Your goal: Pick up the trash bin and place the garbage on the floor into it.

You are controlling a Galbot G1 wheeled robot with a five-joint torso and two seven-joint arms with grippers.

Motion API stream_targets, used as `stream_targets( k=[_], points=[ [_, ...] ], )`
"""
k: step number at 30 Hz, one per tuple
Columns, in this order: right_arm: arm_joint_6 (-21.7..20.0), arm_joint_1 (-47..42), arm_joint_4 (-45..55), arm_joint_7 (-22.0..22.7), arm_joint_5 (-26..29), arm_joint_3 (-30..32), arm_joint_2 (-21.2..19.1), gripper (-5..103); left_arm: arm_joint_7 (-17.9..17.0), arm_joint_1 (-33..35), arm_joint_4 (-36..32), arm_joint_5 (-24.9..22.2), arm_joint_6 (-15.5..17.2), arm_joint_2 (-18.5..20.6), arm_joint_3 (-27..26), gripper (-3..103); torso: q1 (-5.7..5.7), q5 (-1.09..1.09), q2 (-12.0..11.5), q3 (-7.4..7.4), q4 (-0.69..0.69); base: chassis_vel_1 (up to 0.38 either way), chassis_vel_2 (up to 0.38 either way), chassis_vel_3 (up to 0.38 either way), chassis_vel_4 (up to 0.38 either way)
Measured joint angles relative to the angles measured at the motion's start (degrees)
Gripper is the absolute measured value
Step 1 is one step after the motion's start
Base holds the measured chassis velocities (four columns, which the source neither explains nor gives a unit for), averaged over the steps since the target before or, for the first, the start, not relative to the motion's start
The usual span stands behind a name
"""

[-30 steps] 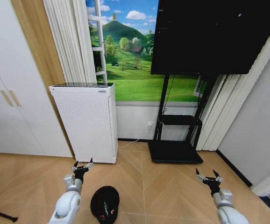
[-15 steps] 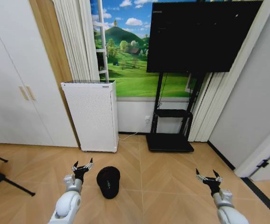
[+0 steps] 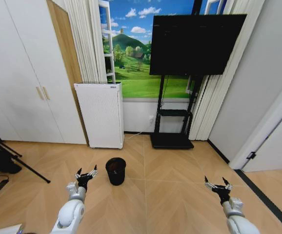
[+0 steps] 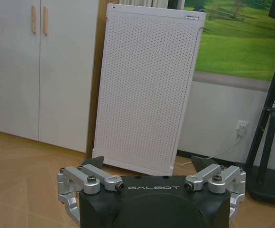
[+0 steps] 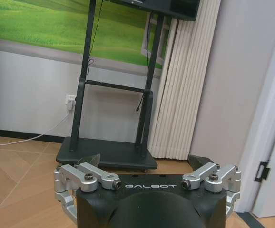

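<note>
Both grippers hover low over the wooden floor (image 3: 170,195), fingers spread wide, holding nothing: left gripper (image 3: 86,173), right gripper (image 3: 218,184). A black trash bin (image 3: 115,170) stands upright just beyond the left gripper, toward the middle, before the white perforated appliance (image 3: 102,115).

Bright, even indoor light, soft faint shadows, sharp focus, with wide-angle bending at the head view's edges.

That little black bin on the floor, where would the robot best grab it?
Probably by the rim. The trash bin stands upright on the wood floor with its round mouth open to the top, so fingers coming down from above could pinch the wall at the near edge. The left gripper, open, is closer than the right gripper, also open.
</note>
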Motion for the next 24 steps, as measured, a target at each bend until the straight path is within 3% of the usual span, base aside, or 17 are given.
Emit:
stream_targets(
  k=[3,6,9,11,12,15,17,21,24],
  points=[
    [0.00,0.00,0.00,-0.01,0.00,-0.01,0.02,100,-0.01,0.00,0.00,0.00,0.00,0.00,-0.01,100,0.00,0.15,-0.01,-0.01,0.02,0.371,-0.354,-0.351,0.345],
    [0.00,0.00,0.00,0.00,0.00,-0.01,0.01,100,-0.01,0.00,0.01,0.00,0.00,0.00,-0.02,100,0.00,0.02,-0.03,-0.01,0.01,0.359,-0.363,-0.349,0.368],
    [0.00,0.00,0.00,-0.01,0.00,-0.01,0.01,100,-0.01,0.00,0.00,0.00,0.00,0.00,-0.02,100,-0.01,0.15,-0.03,-0.01,0.02,0.365,-0.358,-0.345,0.363],
    [0.00,0.00,0.00,-0.01,0.00,-0.01,0.02,100,-0.01,0.00,0.00,0.00,0.00,0.01,-0.03,100,-0.02,0.15,-0.03,-0.02,0.02,0.346,-0.346,-0.339,0.353],
    [0.00,0.00,0.00,0.00,0.00,0.00,0.01,100,-0.01,0.00,0.00,0.00,0.00,0.00,-0.01,100,-0.02,0.03,-0.03,-0.02,0.00,0.358,-0.346,-0.365,0.344],
    [0.00,-0.01,0.00,-0.01,0.00,-0.01,0.01,100,-0.02,0.00,0.00,0.00,0.00,0.00,-0.02,100,-0.04,0.11,-0.03,-0.03,0.01,0.327,-0.291,-0.313,0.311],
    [0.00,-0.01,0.00,0.00,0.00,-0.01,0.01,100,-0.02,0.01,0.00,0.00,-0.01,0.00,-0.02,100,-0.06,0.02,-0.02,-0.04,0.03,0.212,-0.203,-0.214,0.250],
    [0.00,-0.02,-0.01,0.00,0.00,-0.01,0.01,100,-0.01,0.01,0.00,0.00,-0.01,0.00,0.00,100,-0.05,0.09,-0.03,-0.04,-0.03,0.061,-0.014,-0.106,0.092],
    [0.00,0.01,-0.01,0.00,0.00,-0.01,0.01,100,-0.01,-0.01,0.00,0.00,-0.01,0.00,0.00,100,0.01,0.07,-0.07,-0.01,0.01,-0.053,-0.008,0.035,-0.024]
  ],
)
